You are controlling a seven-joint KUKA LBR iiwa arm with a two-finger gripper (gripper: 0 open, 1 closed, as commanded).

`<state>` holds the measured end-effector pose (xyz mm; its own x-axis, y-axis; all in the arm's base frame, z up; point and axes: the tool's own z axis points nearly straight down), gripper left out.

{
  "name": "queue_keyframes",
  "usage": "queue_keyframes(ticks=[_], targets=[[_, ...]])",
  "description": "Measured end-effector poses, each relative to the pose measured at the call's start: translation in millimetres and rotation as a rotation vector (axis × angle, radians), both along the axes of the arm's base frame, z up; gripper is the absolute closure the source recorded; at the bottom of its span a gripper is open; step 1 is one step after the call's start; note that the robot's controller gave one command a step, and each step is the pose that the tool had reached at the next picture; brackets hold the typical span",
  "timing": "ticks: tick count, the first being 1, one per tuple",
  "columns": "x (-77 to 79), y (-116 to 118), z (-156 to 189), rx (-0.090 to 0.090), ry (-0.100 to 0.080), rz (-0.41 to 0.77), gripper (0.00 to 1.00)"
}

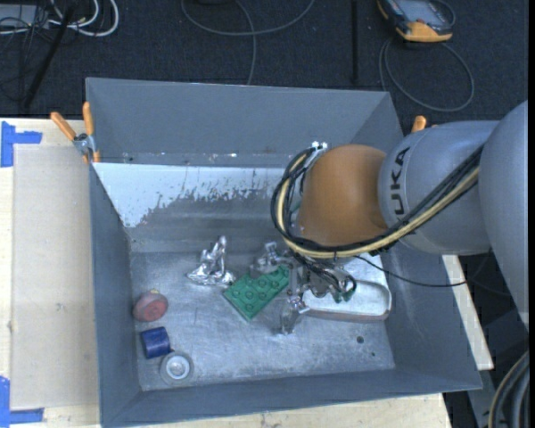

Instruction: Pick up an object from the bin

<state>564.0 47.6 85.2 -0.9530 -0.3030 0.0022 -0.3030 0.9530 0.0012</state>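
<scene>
The green studded plate (255, 296) lies flat near the middle of the bin (205, 141). My gripper (282, 287) is down at its right end, released, with one finger on the far side and one on the near side. A crumpled silver scrap (211, 265) sits just left of the plate. Toward the near-left corner lie a reddish disc (150, 307), a blue cylinder (154, 341) and a silver cap (176, 366).

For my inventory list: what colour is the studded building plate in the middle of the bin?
The studded building plate is green; camera view.
</scene>
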Motion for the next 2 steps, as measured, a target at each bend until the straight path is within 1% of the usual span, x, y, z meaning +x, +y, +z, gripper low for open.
queue_keyframes(ticks=[1,2], targets=[[0.8,0,3,0.001,-0.003,-0.003,1.00],[13.7,10,144,0.001,-0.008,0.632,1.00]])
